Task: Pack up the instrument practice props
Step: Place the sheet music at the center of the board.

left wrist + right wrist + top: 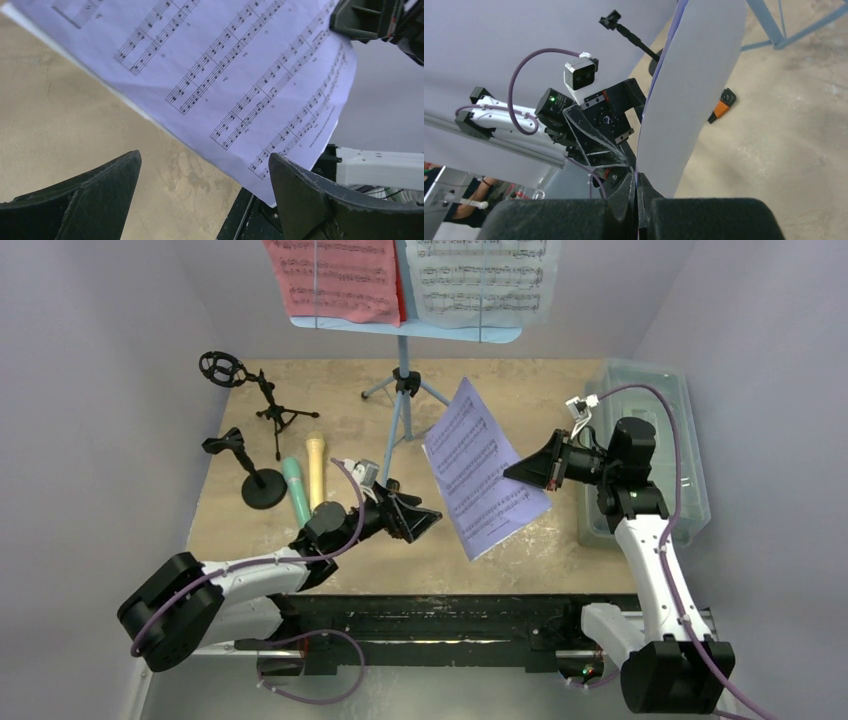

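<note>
Two arms are bolted at the near edge of the table, which has a tan, mottled top.

- Translucent grey tub: lies along the right edge, long side running far to near.
- Light-blue tripod: stands upright at the middle of the far edge with its legs splayed on the table. Its tray is at the top.
- Red page: leans on the left half of the tray. A pale page leans on the right half, just beside it.
- Purple page: off the table, held tilted in the air over the near-right part, between the two arms. Printed staves face up and to the left.
- Right fingers: clenched on the purple page's right edge. The right wrist view shows the sheet pinched between them.
- Left fingers: spread wide with nothing between them, pointing at the purple page's lower-left edge. They are close to the sheet, but I cannot tell whether they touch it.
- Black round-base stand: near the left edge, with a clip on top.
- Black three-legged stand: toward the far-left corner, carrying a ring mount.
- Mint-green microphone and yellow microphone: lying flat side by side, just right of the round base, mint-green to the left.
</note>
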`<control>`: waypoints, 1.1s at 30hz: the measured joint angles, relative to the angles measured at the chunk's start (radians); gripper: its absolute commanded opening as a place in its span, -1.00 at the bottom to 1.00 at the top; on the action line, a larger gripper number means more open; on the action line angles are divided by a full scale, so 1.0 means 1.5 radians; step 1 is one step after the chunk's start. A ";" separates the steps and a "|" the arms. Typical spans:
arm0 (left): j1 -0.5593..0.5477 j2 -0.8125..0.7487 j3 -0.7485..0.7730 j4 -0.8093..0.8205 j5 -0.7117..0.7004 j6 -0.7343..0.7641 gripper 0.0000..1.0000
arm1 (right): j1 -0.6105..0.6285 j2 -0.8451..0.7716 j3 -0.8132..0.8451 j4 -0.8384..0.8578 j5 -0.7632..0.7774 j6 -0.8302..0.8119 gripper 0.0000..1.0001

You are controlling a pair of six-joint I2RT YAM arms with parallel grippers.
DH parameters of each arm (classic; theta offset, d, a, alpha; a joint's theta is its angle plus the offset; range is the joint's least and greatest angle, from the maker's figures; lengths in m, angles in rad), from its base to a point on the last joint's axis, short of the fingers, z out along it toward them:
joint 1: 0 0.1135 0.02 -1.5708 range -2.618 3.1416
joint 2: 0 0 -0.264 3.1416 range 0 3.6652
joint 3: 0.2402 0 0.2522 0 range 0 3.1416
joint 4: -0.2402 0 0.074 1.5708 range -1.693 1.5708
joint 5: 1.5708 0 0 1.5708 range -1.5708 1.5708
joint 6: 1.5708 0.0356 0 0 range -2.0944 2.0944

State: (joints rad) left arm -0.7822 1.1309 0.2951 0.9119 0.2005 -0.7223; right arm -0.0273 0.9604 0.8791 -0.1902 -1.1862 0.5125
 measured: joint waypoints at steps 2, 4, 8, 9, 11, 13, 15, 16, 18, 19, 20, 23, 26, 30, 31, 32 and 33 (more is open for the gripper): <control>0.000 0.028 0.001 -0.003 -0.016 -0.021 0.98 | 0.000 0.012 -0.016 0.003 0.016 0.002 -1.00; -0.001 0.049 0.001 -0.020 -0.029 -0.037 0.98 | 0.000 0.021 -0.028 0.000 0.040 -0.001 -1.00; -0.004 0.047 0.016 -0.090 -0.056 -0.054 0.98 | 0.000 0.043 -0.036 -0.029 0.113 -0.038 -1.00; -0.004 0.041 0.021 -0.109 -0.063 -0.054 0.99 | 0.000 0.051 -0.036 -0.037 0.133 -0.052 -1.00; -0.004 0.031 0.025 -0.130 -0.071 -0.056 0.98 | 0.000 0.067 -0.035 -0.062 0.173 -0.085 -1.00; -0.004 0.027 0.025 -0.140 -0.075 -0.060 0.98 | 0.000 0.086 -0.034 -0.089 0.215 -0.124 -1.00; -0.004 0.031 0.025 -0.152 -0.075 -0.066 0.99 | 0.000 0.111 -0.026 -0.129 0.262 -0.175 -1.00; -0.004 0.036 0.025 -0.156 -0.075 -0.068 0.98 | 0.000 0.124 -0.021 -0.146 0.284 -0.196 -0.98; -0.004 0.049 0.025 -0.160 -0.074 -0.071 0.98 | 0.000 0.146 -0.010 -0.172 0.323 -0.233 -0.95; -0.004 0.059 0.025 -0.160 -0.073 -0.072 0.98 | 0.000 0.154 -0.005 -0.184 0.343 -0.250 -0.93; -0.004 0.068 0.025 -0.160 -0.071 -0.073 0.98 | 0.000 0.158 -0.002 -0.192 0.360 -0.265 -0.91; -0.004 0.092 0.025 -0.161 -0.063 -0.078 0.97 | 0.000 0.157 0.007 -0.202 0.394 -0.294 -0.90; -0.005 0.100 0.025 -0.165 -0.054 -0.080 0.97 | 0.000 0.155 0.016 -0.201 0.415 -0.308 -0.92; -0.007 0.077 0.031 -0.197 -0.051 -0.069 0.97 | 0.000 0.153 0.032 -0.174 0.451 -0.319 -0.99; -0.007 0.059 0.035 -0.216 -0.052 -0.061 0.98 | 0.000 0.154 0.038 -0.165 0.464 -0.319 -1.00; -0.007 0.038 0.041 -0.238 -0.055 -0.050 0.98 | 0.000 0.154 0.044 -0.156 0.472 -0.320 -1.00; -0.008 0.014 0.051 -0.262 -0.058 -0.038 0.99 | 0.000 0.154 0.053 -0.144 0.487 -0.320 -1.00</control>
State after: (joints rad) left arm -0.7937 1.1515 0.3714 0.5194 0.1127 -0.7792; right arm -0.0273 1.1912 0.9592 -0.4061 -0.4557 0.0326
